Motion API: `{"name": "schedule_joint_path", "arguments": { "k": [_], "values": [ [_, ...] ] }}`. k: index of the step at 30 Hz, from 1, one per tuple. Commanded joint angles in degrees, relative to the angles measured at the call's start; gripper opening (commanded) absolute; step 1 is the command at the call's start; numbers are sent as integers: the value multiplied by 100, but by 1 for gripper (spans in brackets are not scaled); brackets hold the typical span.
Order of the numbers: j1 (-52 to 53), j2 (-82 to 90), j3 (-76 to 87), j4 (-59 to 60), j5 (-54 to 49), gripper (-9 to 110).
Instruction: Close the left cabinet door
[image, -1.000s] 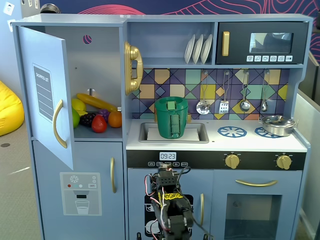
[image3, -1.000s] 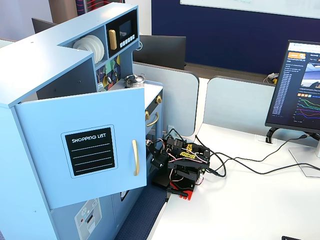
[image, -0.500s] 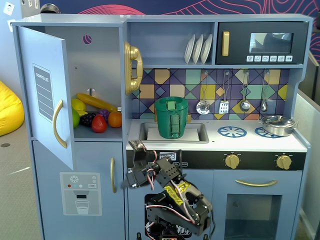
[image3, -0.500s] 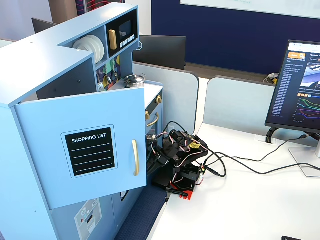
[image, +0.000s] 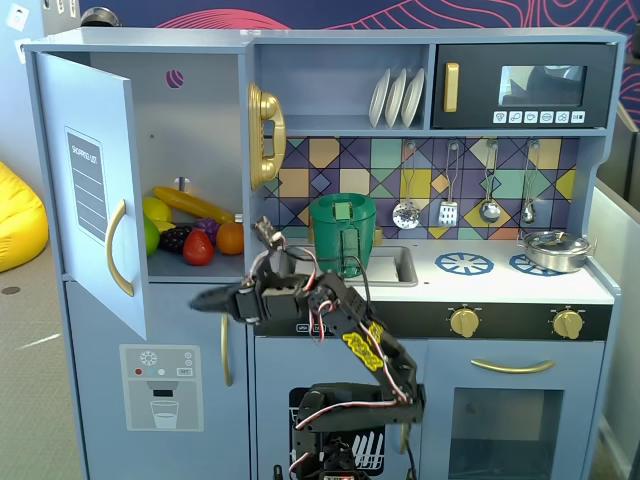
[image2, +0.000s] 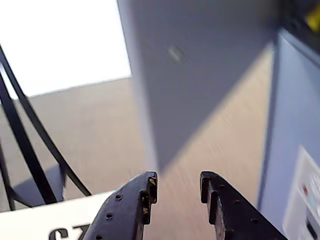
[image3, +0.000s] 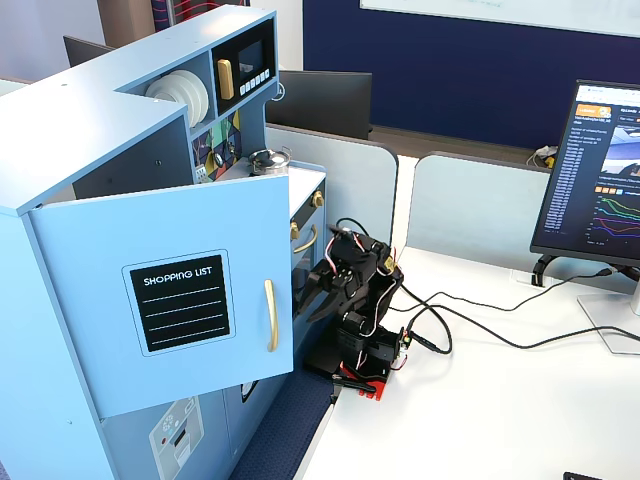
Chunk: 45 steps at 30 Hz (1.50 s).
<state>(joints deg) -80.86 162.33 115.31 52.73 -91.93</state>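
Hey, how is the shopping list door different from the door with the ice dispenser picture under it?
The shopping list door stands swung wide open; the dispenser door below is shut. The upper one carries a dark lined list panel, the lower one a white dispenser picture. The upper door's gold handle sits at its right in a fixed view, the lower door's handle at its right too. Both are light blue with curved gold handles.

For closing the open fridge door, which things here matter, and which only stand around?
Belong to the job:
- left cabinet door, open, with gold handle
- claw, open, empty

Just standing around:
- toy fruit inside the cabinet
- green jug by the sink
- plates on the shelf
- microwave
- pot on the stove
- monitor
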Motion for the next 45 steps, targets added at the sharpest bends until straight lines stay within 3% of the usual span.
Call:
{"name": "schedule_joint_path", "arguments": {
  "k": [1, 13, 24, 45],
  "values": [
    [-598, -677, -879, -598, -360, 0],
    [-1450, -2074, -1608, -1696, -1055, 0],
    [-1389, -3489, -2320, -2681, -1046, 0],
    [686, -3858, -2637, -3023, -536, 0]
  ]
}}
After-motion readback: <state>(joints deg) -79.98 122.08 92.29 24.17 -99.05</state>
